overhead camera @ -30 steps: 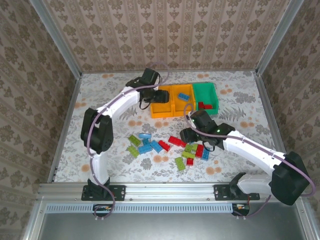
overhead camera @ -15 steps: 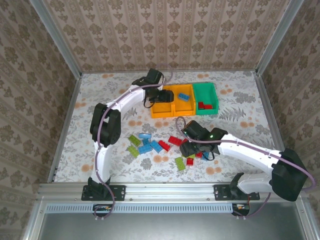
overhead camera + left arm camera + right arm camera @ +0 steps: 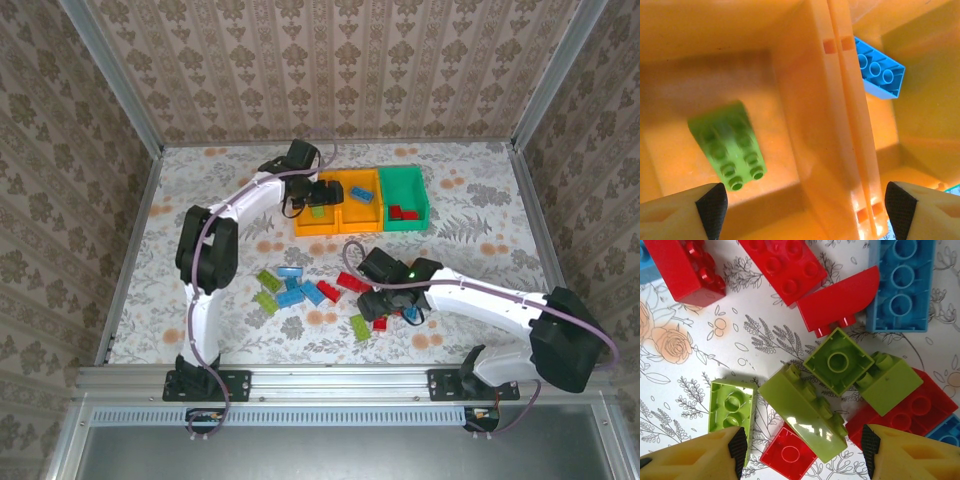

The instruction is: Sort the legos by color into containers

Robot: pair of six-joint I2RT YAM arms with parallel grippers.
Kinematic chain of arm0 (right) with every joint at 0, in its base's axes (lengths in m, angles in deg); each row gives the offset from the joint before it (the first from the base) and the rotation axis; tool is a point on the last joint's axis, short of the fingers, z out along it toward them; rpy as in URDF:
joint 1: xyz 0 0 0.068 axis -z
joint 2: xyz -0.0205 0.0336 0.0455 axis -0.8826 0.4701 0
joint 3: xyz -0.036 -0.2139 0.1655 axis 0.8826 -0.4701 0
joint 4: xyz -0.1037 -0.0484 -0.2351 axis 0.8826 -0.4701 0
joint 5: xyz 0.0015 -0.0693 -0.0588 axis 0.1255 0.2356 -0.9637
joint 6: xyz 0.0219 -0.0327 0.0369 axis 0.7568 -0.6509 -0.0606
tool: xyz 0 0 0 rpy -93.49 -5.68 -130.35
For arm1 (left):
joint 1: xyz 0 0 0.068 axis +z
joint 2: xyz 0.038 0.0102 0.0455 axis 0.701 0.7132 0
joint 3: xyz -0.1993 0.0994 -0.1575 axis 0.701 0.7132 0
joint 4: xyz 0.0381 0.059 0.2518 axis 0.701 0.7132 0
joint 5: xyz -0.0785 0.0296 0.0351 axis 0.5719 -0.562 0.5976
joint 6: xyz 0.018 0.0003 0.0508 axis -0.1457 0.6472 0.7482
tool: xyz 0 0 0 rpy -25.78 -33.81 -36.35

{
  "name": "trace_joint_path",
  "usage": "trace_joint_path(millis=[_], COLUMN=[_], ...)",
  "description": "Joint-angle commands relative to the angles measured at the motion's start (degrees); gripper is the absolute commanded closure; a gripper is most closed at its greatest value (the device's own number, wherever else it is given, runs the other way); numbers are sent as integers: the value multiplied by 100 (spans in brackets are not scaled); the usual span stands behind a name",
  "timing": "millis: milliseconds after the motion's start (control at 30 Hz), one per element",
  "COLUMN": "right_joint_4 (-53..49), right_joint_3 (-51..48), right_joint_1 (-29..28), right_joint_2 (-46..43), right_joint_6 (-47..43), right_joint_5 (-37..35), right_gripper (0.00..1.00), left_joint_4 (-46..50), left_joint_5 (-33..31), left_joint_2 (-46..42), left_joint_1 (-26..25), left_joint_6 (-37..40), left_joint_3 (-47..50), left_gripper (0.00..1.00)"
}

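Left end effector [image 3: 806,205], spread, is held over the left orange bin [image 3: 815,100], where a binned lime brick [image 3: 730,147] lies. Right end effector [image 3: 804,445], spread, straddles a long lime brick [image 3: 802,412] on the counter [image 3: 690,365]. A square descent is advised: a red brick [image 3: 782,455] abuts at 7 o'clock, and a square lime brick [image 3: 838,360] crowds at 1 o'clock.

Damask-papered walls [image 3: 340,60], floral tabletop [image 3: 215,175]

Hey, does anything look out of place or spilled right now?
Nothing spilled or mixed. The left orange bin holds a green brick, the middle bin a blue brick, the green bin red bricks. In the loose pile, one lime brick lies tipped on its side.
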Motion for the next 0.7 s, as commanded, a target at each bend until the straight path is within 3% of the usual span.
trace_joint_path(millis=[0, 667], right_joint_4=[-221, -445], right_joint_3=[91, 613], right_joint_1=[-124, -457], right_joint_2=[202, 1512], right_joint_6=[-55, -127], right_joint_5=[34, -478], right_gripper=[35, 46], left_joint_4=[-71, -424], left_joint_5=[39, 216], left_joint_2=[-482, -1554], left_joint_1=[15, 143], left_joint_6=[-101, -101], left_joint_3=[142, 1268], left_gripper=[13, 9])
